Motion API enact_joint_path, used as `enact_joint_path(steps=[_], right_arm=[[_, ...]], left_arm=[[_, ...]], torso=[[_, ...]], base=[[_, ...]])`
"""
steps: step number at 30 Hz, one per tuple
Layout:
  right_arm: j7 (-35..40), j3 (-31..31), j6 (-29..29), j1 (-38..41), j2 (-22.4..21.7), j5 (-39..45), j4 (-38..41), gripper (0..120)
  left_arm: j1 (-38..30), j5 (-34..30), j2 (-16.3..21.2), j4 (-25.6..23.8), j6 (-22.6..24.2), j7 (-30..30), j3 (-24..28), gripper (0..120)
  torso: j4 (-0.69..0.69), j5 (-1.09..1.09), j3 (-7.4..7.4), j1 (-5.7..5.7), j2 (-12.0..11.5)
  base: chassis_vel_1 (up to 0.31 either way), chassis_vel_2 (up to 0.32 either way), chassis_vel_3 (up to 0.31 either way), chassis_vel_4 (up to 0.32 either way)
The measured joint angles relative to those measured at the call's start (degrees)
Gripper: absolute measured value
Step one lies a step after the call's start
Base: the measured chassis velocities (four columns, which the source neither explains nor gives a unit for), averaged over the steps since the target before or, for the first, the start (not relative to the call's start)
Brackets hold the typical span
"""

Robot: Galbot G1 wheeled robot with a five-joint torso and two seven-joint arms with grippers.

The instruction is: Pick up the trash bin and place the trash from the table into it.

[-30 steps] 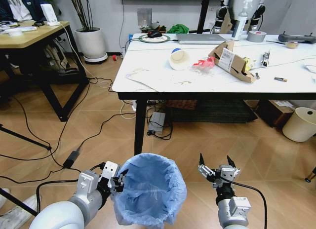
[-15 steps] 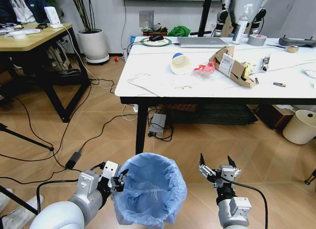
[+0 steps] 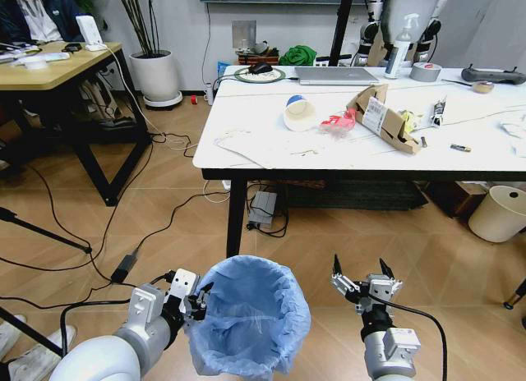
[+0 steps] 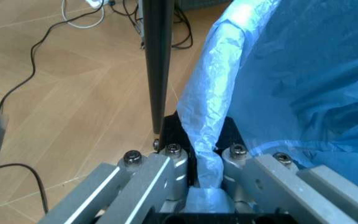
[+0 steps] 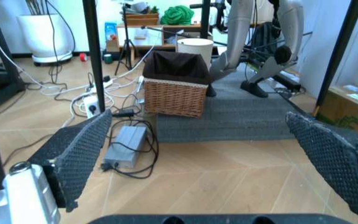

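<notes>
Camera view shifting, tabletop (image 3: 246,118) sliding downward | left pincer (image 3: 196,301) gripping trash bin (image 3: 249,315) rim | right pincer (image 3: 362,276) hanging released | trash (image 3: 339,121) lying far ahead, uncollected

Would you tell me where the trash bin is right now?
In the head view the trash bin is low at centre, in front of the table, its rim pinched by the left gripper, with the open right gripper beside it.

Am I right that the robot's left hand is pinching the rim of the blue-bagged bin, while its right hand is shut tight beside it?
Not quite. The left hand does pinch the bagged rim of the trash bin, but the right hand is open, with nothing between its fingers. The right wrist view shows its two pads spread wide apart; the head view shows it hanging beside the bin.
</notes>
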Motion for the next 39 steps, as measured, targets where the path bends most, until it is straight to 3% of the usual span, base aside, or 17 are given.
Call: enact_joint_path(steps=[15,25,33,39], right_arm=[[0.91,0.66,-2.15,-1.44,0.00,3.55,4.50,100],[1.15,1.10,-2.23,-1.20,0.00,4.16,4.63,100],[1.76,0.07,-2.88,-1.25,0.00,4.69,5.36,100],[2.19,0.25,-2.92,-1.56,0.00,4.74,6.66,100]], left_arm=[[0.53,0.25,-0.82,0.00,0.00,-0.03,-1.47,2],[0.54,0.15,-1.24,0.00,0.00,-0.02,-2.39,2],[1.45,0.14,-3.07,0.00,0.00,0.20,-3.41,2],[0.95,0.12,-1.95,0.00,0.00,0.82,-3.97,2]], torso=[[0.00,0.00,2.32,1.21,3.53],[0.00,0.00,2.87,1.47,4.34],[0.00,0.00,4.61,2.45,7.05],[0.00,0.00,5.68,3.15,8.83]], base=[[0.000,0.000,0.000,0.000],[0.000,0.000,0.000,0.000],[0.000,0.000,0.000,0.000],[0.000,0.000,0.000,0.000]])
